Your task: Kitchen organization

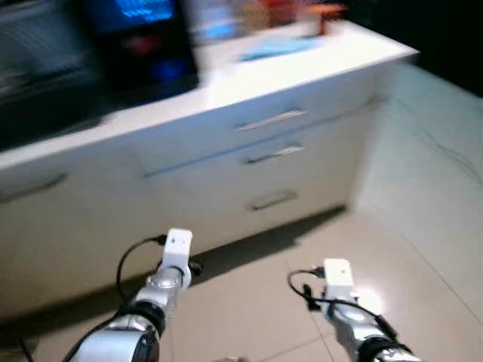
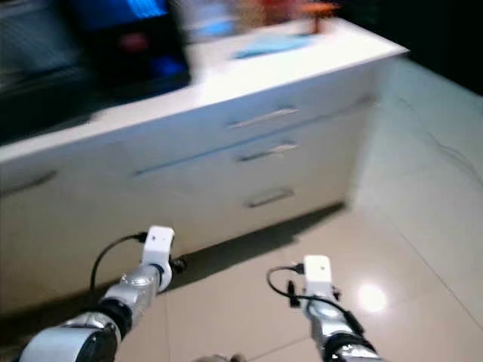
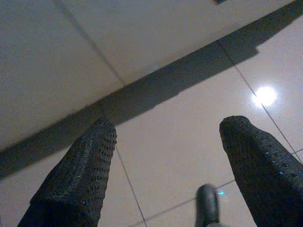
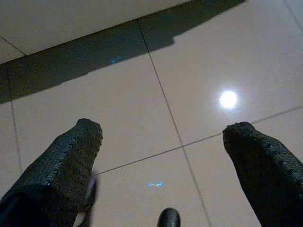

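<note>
A white kitchen counter [image 1: 249, 83] runs across in front of me, blurred. On its top lie a light blue flat thing [image 1: 279, 47] and some orange and red items [image 1: 294, 13] at the far end. Both arms hang low over the tiled floor. My left gripper [image 3: 165, 127] is open, its black fingers [image 3: 90, 161] spread wide with only floor between them. My right gripper [image 4: 161, 127] is open too, its fingertips [image 4: 251, 146] apart above bare tiles. Neither holds anything.
A dark appliance with a blue lit display [image 1: 139, 38] stands on the counter's left part. Three drawers with metal handles [image 1: 270, 119] face me. The counter ends at the right, where the glossy beige floor [image 1: 423, 286] runs on past it.
</note>
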Tool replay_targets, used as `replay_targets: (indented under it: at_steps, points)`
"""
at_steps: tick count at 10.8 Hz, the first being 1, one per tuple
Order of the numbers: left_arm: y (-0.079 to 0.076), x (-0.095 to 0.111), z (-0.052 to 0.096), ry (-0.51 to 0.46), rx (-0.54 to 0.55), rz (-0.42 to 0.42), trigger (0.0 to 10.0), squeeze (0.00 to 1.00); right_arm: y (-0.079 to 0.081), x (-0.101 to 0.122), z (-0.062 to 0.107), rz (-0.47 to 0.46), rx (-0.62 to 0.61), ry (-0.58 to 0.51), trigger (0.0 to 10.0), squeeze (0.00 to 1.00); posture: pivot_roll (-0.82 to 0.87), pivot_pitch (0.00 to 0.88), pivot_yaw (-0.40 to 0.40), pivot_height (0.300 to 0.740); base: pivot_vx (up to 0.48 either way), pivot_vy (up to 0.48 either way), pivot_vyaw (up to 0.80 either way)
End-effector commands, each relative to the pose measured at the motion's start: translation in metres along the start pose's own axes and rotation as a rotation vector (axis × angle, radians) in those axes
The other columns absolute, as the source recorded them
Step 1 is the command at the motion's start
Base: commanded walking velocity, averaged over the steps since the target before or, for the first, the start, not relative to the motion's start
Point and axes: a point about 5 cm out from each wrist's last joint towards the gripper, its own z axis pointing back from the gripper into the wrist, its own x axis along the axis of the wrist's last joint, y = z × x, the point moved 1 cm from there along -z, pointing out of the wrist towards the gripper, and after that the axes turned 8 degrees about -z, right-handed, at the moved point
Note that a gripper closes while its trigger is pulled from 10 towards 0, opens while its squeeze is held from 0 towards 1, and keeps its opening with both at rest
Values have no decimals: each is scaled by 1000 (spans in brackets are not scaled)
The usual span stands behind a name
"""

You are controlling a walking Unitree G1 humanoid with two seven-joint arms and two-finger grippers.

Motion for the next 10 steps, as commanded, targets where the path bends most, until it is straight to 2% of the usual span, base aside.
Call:
replay_targets:
  at_steps: [1,3,5,6,8,10]
  points:
    - [8,-1,0,10,27,-13,10000,0,8,1,0,3,21,2,10000,0,15,0,130,740,0,0,800]
    - [10,-3,1,19,45,-14,10000,0,8,1,-1,9,22,2,10000,0,15,0,128,740,0,0,800]
    - [16,-11,2,44,50,27,10000,0,7,1,-1,11,16,3,10000,0,17,0,123,740,0,0,800]
    - [29,-19,4,41,89,75,10000,0,3,-1,0,19,13,8,10000,0,17,0,112,740,0,0,0]
    - [37,-33,8,46,100,127,10000,0,-12,-7,2,19,-2,34,10000,0,16,0,77,740,0,0,0]
    - [37,-57,13,86,99,165,10000,0,-39,-18,6,85,-43,80,10000,0,17,0,36,740,0,0,0]
